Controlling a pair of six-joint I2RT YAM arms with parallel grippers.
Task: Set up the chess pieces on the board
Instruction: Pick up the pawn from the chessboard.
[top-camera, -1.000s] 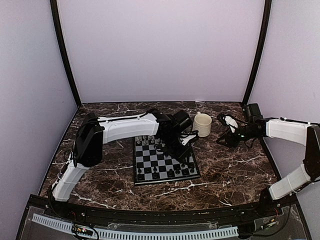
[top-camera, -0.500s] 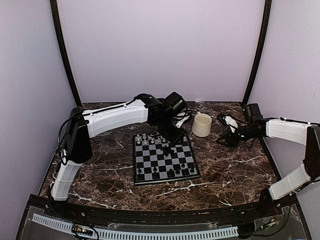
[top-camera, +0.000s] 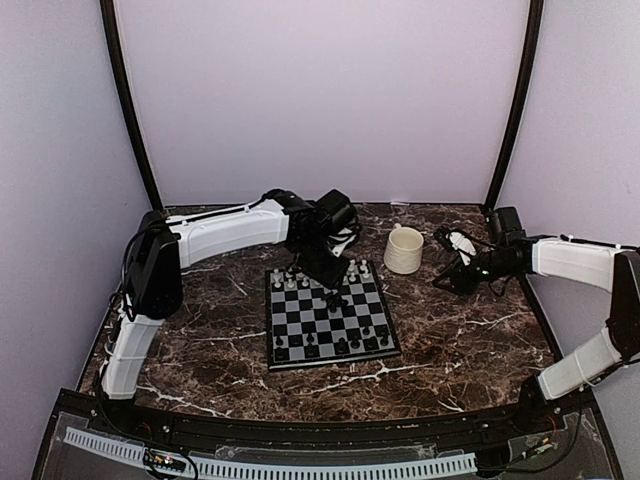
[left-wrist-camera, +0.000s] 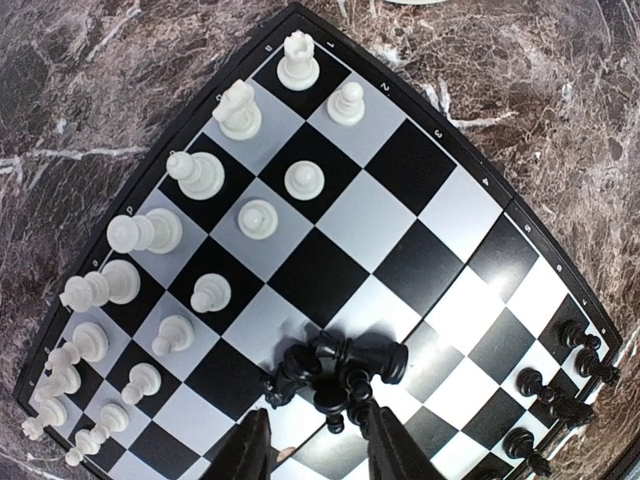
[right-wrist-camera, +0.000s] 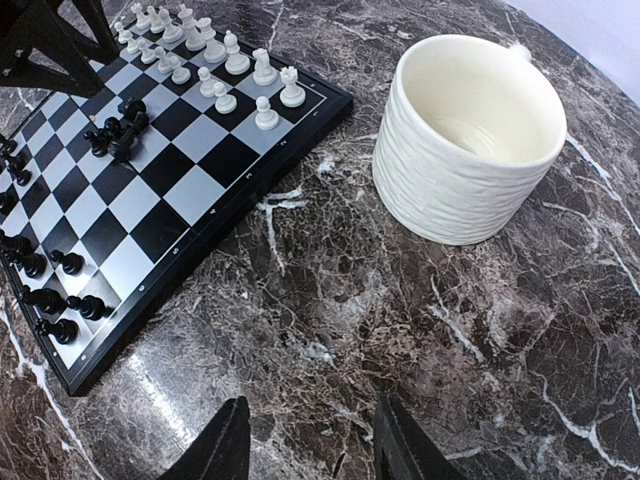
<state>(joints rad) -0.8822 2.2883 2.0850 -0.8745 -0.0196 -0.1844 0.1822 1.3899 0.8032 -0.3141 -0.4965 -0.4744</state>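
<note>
Board (top-camera: 325, 325): small black-and-grey checkered square with a thin black border. It lies flat on the tabletop, in front of the left arm and left of the mug.
Tabletop (top-camera: 460, 340): dark marble with white veins; it carries the board and the mug.
White pieces (left-wrist-camera: 195, 175): upright in two rows along the board's far edge. The taller figures are on the outer row and the pawns on the row just inside it.
Black pieces, standing (right-wrist-camera: 45, 298): spread along the near edge of the board, opposite the white rows. How many are upright cannot be told for certain.
Black pieces, heap (left-wrist-camera: 335, 375): several figures lie tumbled together and touching, on squares near the middle of the board, on the white side of centre.
Left gripper (left-wrist-camera: 318, 450): hangs over the board just above the black heap. Its fingers (left-wrist-camera: 250, 450) are apart, with bare squares visible between them and nothing clamped.
Right gripper (right-wrist-camera: 310, 450): hovers over bare marble to the right of the board, near the mug. Its jaws are spread wide and hold nothing.
Mug (right-wrist-camera: 465, 140): cream with a ribbed wall. It stands upright on the marble just beside the board's far right corner, not touching it.
</note>
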